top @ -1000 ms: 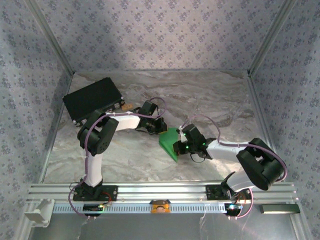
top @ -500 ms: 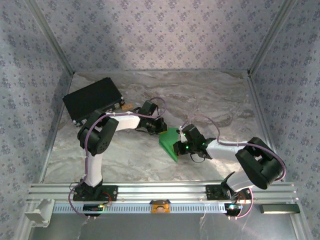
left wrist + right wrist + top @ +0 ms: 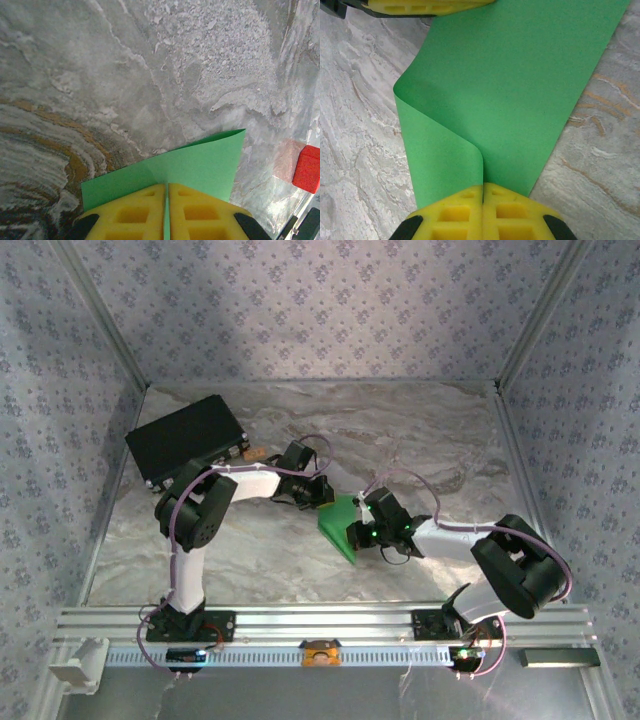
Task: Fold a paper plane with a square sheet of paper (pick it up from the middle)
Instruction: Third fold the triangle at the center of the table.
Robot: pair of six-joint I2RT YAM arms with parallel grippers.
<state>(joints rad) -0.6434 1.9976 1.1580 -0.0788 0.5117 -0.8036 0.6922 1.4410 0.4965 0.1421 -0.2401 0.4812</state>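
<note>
Left wrist view: near strip of the square sheet of paper [image 3: 200,162] hidden behind the left gripper [image 3: 166,187], whose pads the bottom edge cuts; red block [image 3: 306,169] cut at right edge; right wrist view: sheet's far corner runs off the top, right gripper [image 3: 483,189] pads cut below; top view: jaws too small to judge.

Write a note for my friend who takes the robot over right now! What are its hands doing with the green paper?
Left hand: shut on one edge of the square sheet of paper.
Right hand: shut on the opposite edge.
Sheet: held between both hands near the middle of the table, bent over in a soft curl.
Done: paper gripped; no sharp crease shows.
Left: press the first crease, then all the plane folds.
</note>
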